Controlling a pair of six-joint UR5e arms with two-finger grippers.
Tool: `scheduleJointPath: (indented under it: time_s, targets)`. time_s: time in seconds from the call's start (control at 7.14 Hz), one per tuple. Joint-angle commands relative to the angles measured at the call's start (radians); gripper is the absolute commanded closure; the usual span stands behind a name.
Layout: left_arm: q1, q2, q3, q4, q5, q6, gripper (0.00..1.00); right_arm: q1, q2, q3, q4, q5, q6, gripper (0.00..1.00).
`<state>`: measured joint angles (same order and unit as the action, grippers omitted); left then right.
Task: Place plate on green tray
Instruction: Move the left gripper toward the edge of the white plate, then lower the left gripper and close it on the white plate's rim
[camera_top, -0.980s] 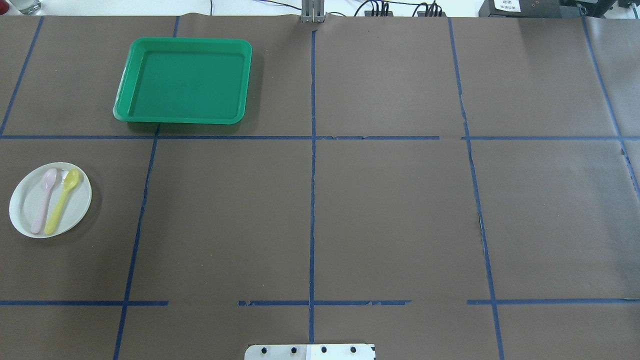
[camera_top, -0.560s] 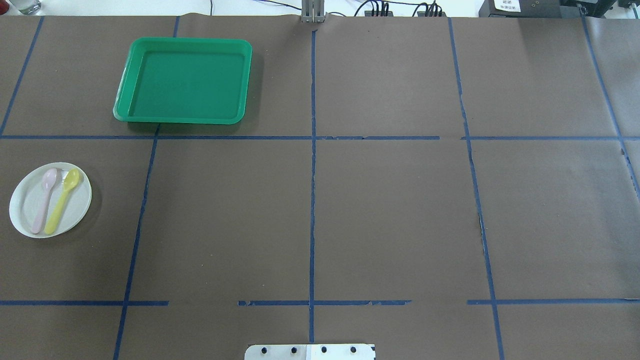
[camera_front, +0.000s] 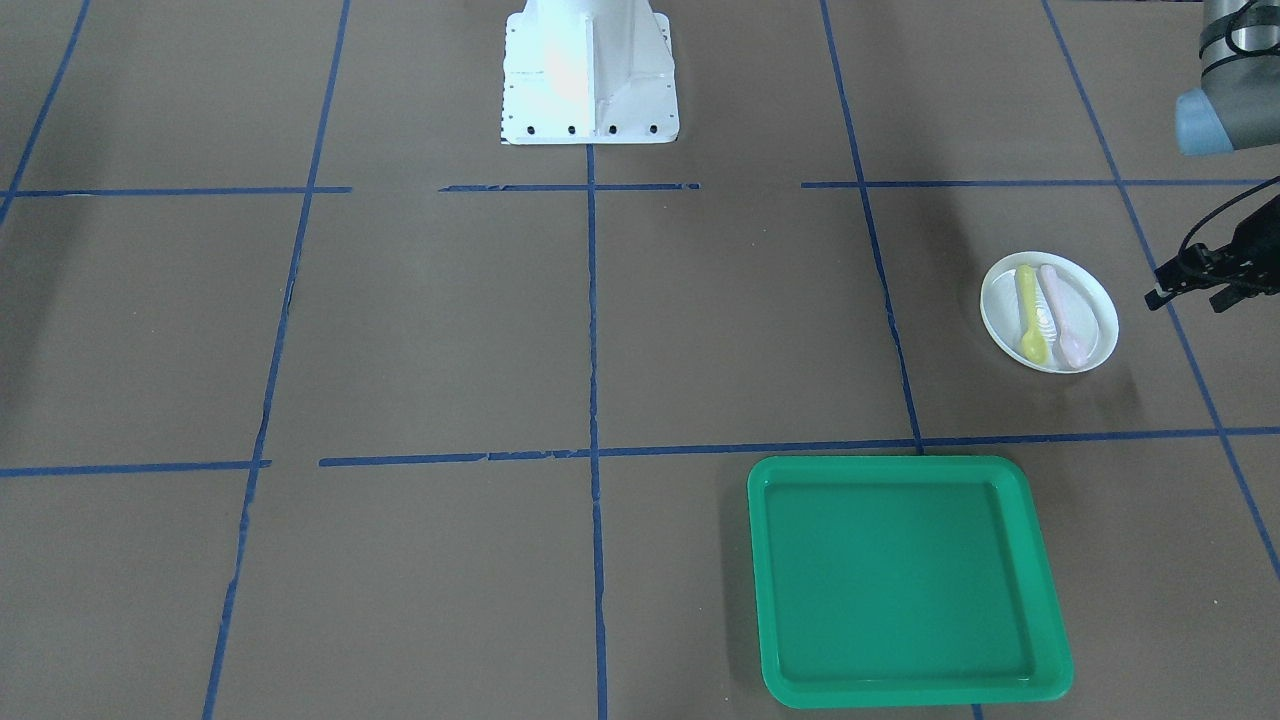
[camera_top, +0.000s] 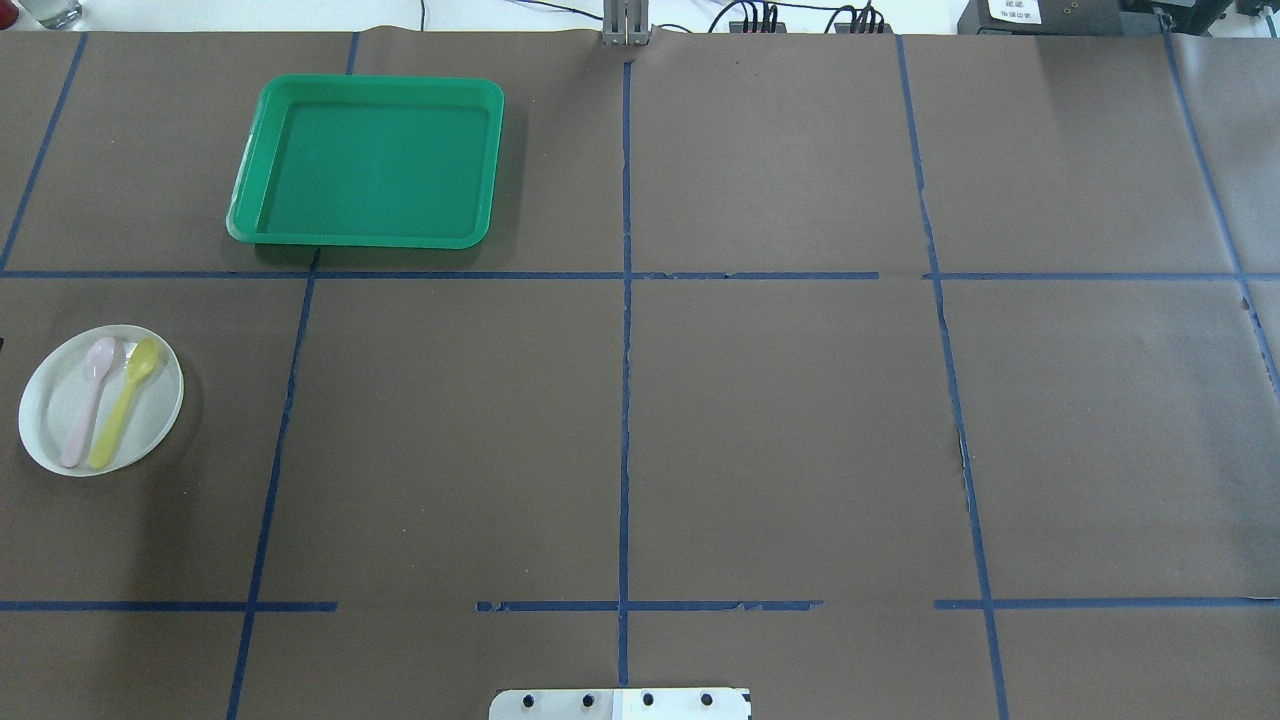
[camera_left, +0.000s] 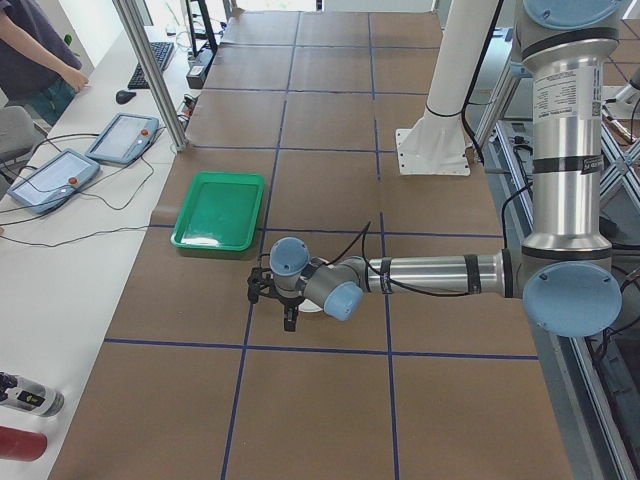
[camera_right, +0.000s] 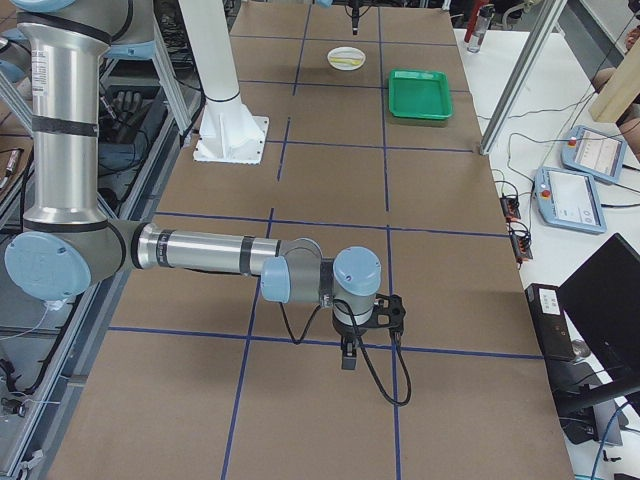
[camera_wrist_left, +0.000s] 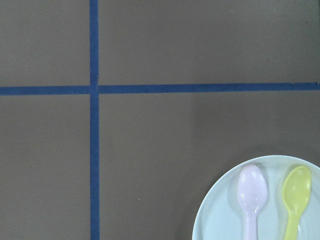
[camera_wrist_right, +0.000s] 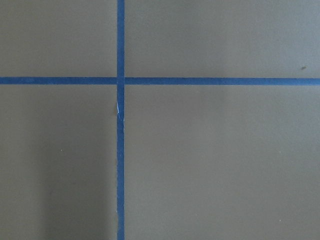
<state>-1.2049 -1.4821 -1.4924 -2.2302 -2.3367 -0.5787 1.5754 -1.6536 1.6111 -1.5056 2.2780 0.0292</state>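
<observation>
Left gripper (camera_front: 1188, 298): fingers spread apart, holding nothing, near the plate (camera_front: 1098, 312) on its outer side, not touching it. Right gripper (camera_right: 360, 335): over the other end of the table (camera_top: 780, 430); fingers open. Plate lies flat on the table, carrying a pink spoon (camera_top: 85, 400) and a yellow spoon (camera_top: 125, 400) side by side. Green tray (camera_top: 370, 165) lies apart from the plate.

My right wrist camera shows only brown desk (camera_wrist_right: 215, 160) with two strips of blue tape (camera_wrist_right: 120, 80) crossing on it. Just below the crossing, the upright strip has a small pale nick (camera_wrist_right: 118, 107). Far right of the crossing, a dark speck (camera_wrist_right: 303, 67) sits just above the level strip.
</observation>
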Motion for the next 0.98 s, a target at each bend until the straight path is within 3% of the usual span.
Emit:
scheduleJointPath:
  time_s: [0.0, 0.56, 0.84]
  targets:
    - [0.082, -0.003, 0.032, -0.077, 0.056, -0.089, 0.0, 0.0, 0.0, 0.0, -0.001, 0.0, 0.0, 0.0]
    - [0.131, -0.012, 0.043, -0.074, 0.056, -0.087, 0.03, 0.0, 0.0, 0.0, -0.001, 0.0, 0.0, 0.0]
    - [0.133, -0.012, 0.057, -0.075, 0.056, -0.081, 0.18, 0.0, 0.0, 0.001, 0.001, 0.0, 0.0, 0.0]
